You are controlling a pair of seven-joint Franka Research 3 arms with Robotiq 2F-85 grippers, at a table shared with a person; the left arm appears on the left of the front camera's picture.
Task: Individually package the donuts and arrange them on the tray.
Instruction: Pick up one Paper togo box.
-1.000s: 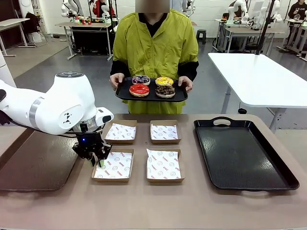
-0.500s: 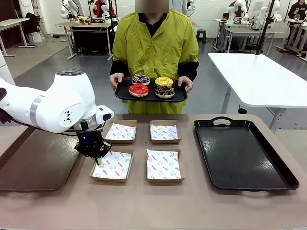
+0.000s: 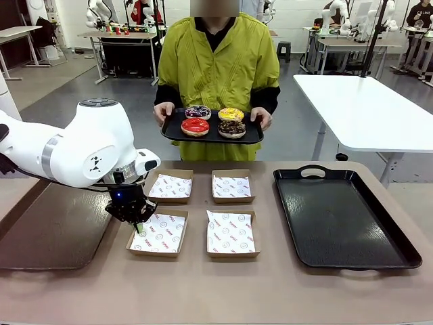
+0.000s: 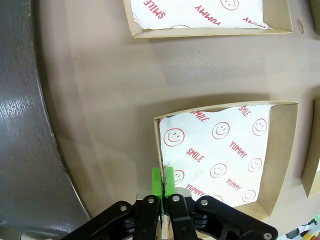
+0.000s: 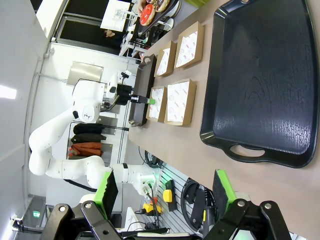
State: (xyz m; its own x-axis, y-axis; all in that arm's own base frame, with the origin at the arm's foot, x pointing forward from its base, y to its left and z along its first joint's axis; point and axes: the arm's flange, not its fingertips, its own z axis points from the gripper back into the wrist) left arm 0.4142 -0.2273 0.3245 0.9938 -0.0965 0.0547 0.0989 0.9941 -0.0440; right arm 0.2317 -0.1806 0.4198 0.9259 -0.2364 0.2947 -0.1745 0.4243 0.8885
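The donuts sit two by two on a small black serving tray [image 3: 211, 139] that a person in a yellow-green jacket holds at the far side of the table [image 3: 270, 291], one hand [image 3: 161, 114] at each end of it. The red-glazed donut [image 3: 195, 126] and the chocolate donut [image 3: 232, 128] are on the nearer row, with the sprinkled donut [image 3: 198, 112] and the yellow-iced donut [image 3: 231, 114] behind them.

Below them on the table, four open cardboard boxes lined with smiley-print paper form a square: the far-left box [image 3: 169, 200], far-right box [image 3: 233, 200], near-right box [image 3: 233, 255] and near-left box [image 3: 154, 254]. The left gripper [image 3: 137, 227] is at the left wall of the near-left box [image 4: 277, 155]. In the left wrist view its green pads [image 4: 157, 181] are pressed together on that thin wall at the liner's edge.

To the right lies a large black tray [image 3: 396, 261] with handles, and a dark tray [image 3: 54, 237] lies at the table's left end.

The right gripper [image 5: 165, 192] is well back from the table's right end, fingers spread wide with nothing between them
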